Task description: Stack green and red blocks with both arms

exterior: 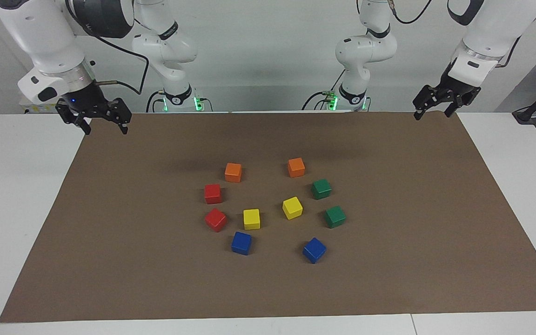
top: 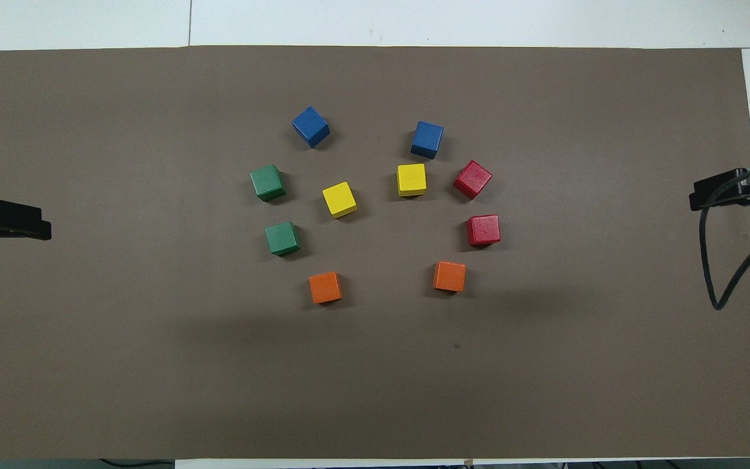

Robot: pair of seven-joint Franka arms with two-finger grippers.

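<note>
Two green blocks (exterior: 321,189) (exterior: 335,217) sit apart on the brown mat toward the left arm's end of the cluster, shown from above as green blocks (top: 282,238) (top: 267,182). Two red blocks (exterior: 212,193) (exterior: 216,219) sit toward the right arm's end, seen from above as red blocks (top: 483,230) (top: 472,179). None is stacked. My right gripper (exterior: 105,130) (top: 707,195) hangs open and empty over the mat's edge at its own end. My left gripper (exterior: 432,116) (top: 23,225) hangs open and empty over the mat's edge at its end. Both arms wait away from the blocks.
Two orange cubes (exterior: 233,172) (exterior: 296,167) lie nearest the robots, two yellow cubes (exterior: 251,218) (exterior: 292,207) in the middle, two blue cubes (exterior: 241,243) (exterior: 314,250) farthest. The brown mat (exterior: 110,242) covers a white table (exterior: 16,186).
</note>
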